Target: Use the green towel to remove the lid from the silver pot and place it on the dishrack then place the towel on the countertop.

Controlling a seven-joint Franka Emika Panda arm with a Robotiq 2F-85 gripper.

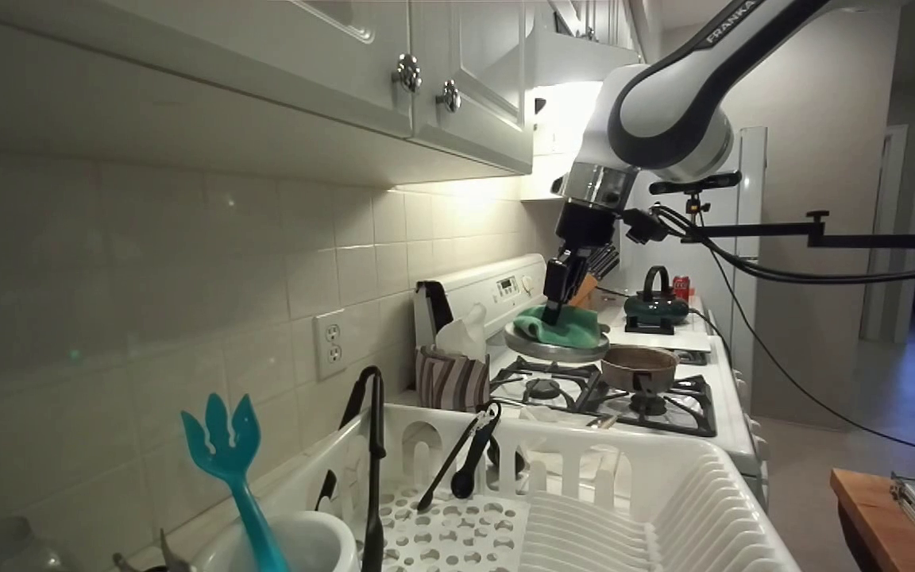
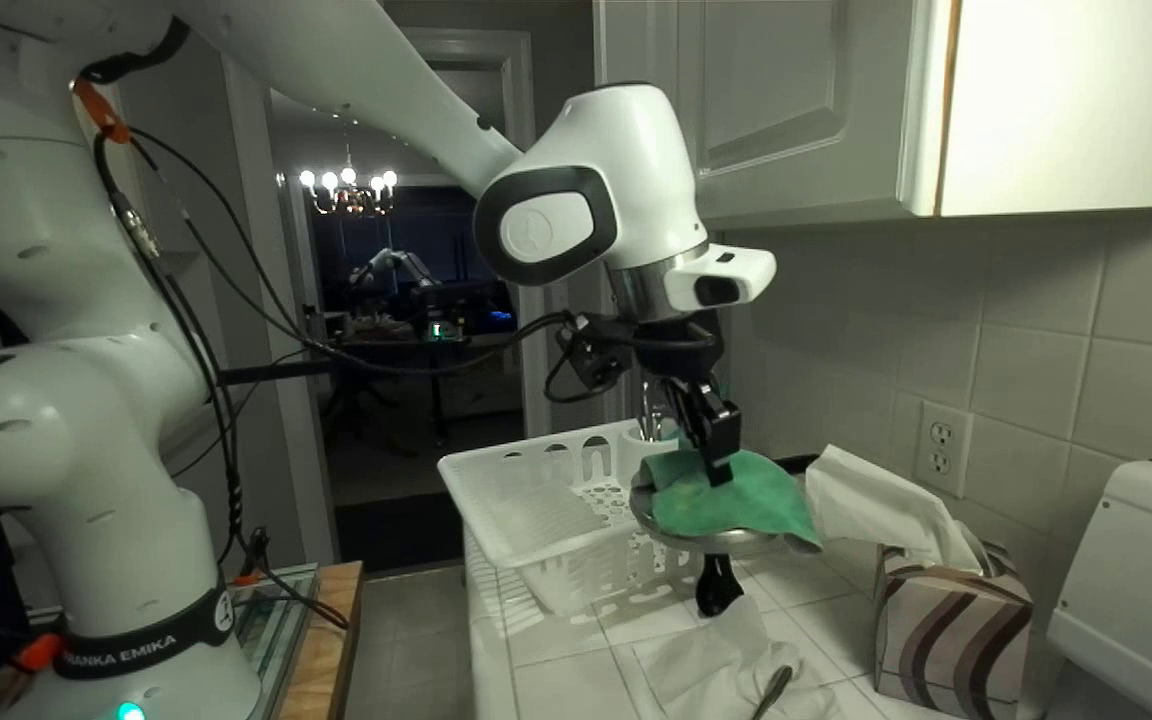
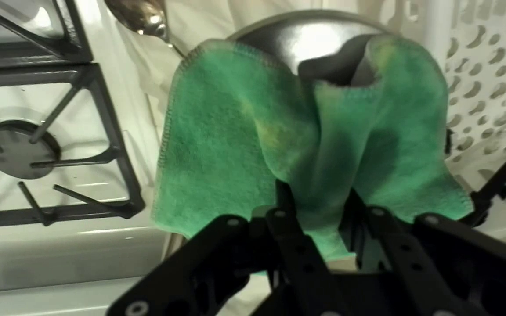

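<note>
My gripper (image 1: 553, 316) is shut on the bunched middle of the green towel (image 1: 578, 327). The round silver lid (image 1: 553, 349) hangs under the towel, raised in the air; its handle is hidden by the cloth. In an exterior view the gripper (image 2: 721, 476), towel (image 2: 736, 505) and lid (image 2: 726, 543) are over the tiled counter, beside the white dishrack (image 2: 536, 560). In the wrist view the fingers (image 3: 316, 197) pinch a towel fold (image 3: 218, 131), and part of the lid (image 3: 319, 37) shows. The pot (image 1: 638, 370) stands uncovered on the stove.
The dishrack (image 1: 664, 449) holds black utensils (image 1: 473, 457). A striped tissue box (image 2: 951, 630) and a spoon (image 2: 774, 690) are on the counter (image 2: 556, 690). Upper cabinets (image 1: 465, 95) overhang the wall. A kettle (image 1: 654, 306) stands beyond the burners (image 1: 545, 388).
</note>
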